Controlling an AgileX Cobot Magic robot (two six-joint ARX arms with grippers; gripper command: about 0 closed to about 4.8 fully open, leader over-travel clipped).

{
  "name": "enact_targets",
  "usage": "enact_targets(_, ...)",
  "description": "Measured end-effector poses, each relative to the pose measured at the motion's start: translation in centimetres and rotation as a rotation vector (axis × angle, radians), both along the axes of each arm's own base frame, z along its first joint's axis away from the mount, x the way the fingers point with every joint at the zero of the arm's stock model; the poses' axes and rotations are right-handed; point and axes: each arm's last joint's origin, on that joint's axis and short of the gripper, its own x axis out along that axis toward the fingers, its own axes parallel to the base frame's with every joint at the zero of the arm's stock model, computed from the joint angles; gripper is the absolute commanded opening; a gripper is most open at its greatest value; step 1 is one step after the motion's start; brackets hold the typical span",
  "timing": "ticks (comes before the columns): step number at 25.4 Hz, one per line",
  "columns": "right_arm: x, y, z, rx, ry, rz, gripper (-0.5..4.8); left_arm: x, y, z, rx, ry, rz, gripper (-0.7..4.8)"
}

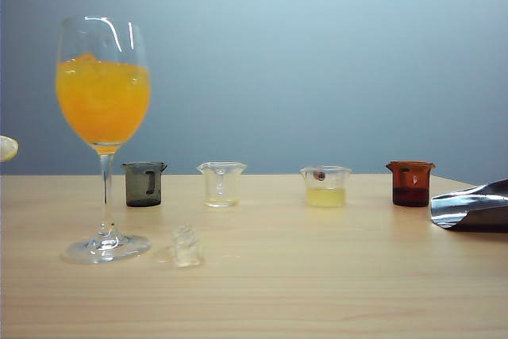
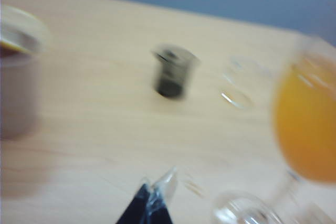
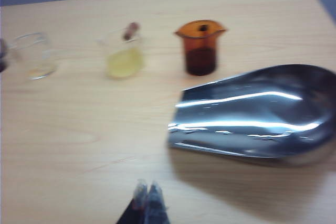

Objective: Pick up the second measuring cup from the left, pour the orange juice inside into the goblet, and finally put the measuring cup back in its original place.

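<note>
The goblet (image 1: 103,101) is standing at the left of the counter (image 1: 317,275), its bowl holding the orange juice (image 1: 103,105) almost to the widest part, which suggests the pouring is finished. The second measuring cup (image 1: 221,183) is sitting upright and nearly drained in the row at the back, between the smoky grey cup (image 1: 144,184) and the cup of pale yellow liquid (image 1: 325,186), so it looks to be back in its place. A dark red-brown cup (image 1: 410,183) is ending the row, with a shiny metal scoop (image 1: 472,206) lying near it. The left hand (image 2: 155,203) is hovering above the counter near the goblet's foot, its tips looking pressed together and holding nothing, though blur is softening the view. The right hand (image 3: 147,200) is closed and empty, hanging over bare counter beside the scoop
</note>
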Motion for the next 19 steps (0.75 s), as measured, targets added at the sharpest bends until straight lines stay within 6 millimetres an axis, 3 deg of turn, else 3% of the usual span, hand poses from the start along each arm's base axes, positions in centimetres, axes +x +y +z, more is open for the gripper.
enact_targets(6,0.3,-2.0,0.0,0.0,-0.001,-0.212,0.0,0.0,1.4,0.2,-0.002,-0.029,0.142,-0.03)
enact_targets(19,0.3,-3.2,0.0,0.001,0.0,-0.33,0.0,0.0,1.4,0.2,-0.002,-0.029,0.145,-0.03)
